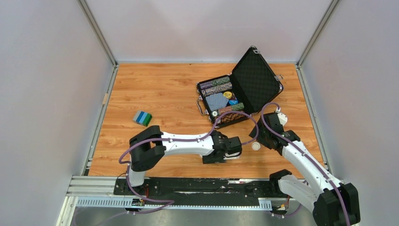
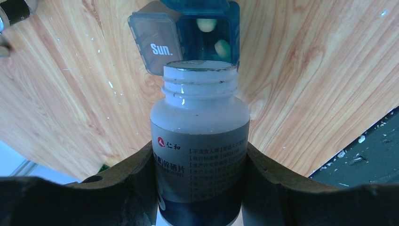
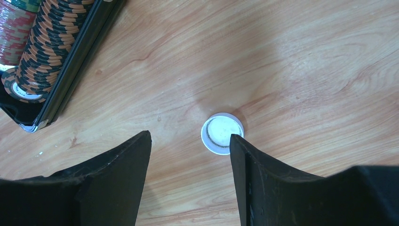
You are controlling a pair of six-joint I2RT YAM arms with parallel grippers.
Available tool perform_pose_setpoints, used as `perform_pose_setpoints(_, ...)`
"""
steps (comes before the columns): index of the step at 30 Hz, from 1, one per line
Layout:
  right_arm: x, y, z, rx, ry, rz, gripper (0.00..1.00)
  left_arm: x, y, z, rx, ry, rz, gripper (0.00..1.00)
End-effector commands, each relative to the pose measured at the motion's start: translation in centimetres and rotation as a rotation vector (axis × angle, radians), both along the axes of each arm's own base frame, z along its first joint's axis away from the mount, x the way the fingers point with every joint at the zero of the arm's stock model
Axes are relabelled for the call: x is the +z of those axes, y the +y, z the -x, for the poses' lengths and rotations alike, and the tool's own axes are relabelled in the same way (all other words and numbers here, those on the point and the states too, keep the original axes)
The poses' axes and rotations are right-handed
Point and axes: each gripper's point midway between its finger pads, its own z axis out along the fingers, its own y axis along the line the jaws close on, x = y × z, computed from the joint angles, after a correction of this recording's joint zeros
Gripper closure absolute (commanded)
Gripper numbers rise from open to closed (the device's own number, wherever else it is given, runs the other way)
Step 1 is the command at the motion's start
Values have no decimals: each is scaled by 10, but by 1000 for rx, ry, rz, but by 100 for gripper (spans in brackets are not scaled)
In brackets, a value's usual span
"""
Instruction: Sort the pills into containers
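Left wrist view: my left gripper [image 2: 200,157] is clamped on the uncapped white bottle [image 2: 200,117], whose long axis runs six to twelve o'clock. The teal container [image 2: 233,42] sits on the table at twelve, just past the mouth. Its lid [image 2: 155,44] is open toward twelve, with two pale pills [image 2: 222,47] inside. My right gripper [image 3: 190,137] hangs with jaws apart over the cap [image 3: 220,132], so I judge the pour is the left arm's.

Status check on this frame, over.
Left gripper shut on uncapped bottle, mouth toward open pill box, two pills inside. Right gripper open above loose cap. Chip case stands clear.
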Motion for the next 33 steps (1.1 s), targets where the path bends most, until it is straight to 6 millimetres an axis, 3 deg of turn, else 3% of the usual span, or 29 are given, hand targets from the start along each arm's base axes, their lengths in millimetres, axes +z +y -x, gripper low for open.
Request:
perform_pose_setpoints(1, 5, 0, -4, -8, -34, -12, 37, 8, -9, 0, -8, -13, 8, 100)
perform_pose_setpoints(16, 7, 2, -4, 0, -37, -24, 36, 18, -7, -5, 16, -61, 57, 100)
perform_pose_setpoints(24, 15, 9, -5, 22, -56, -63, 36, 47, -12, -8, 43, -116, 216, 100)
perform_pose_setpoints(33, 17, 11, -5, 38, -47, -63, 34, 95, -16, -23, 90, -225, 463, 100)
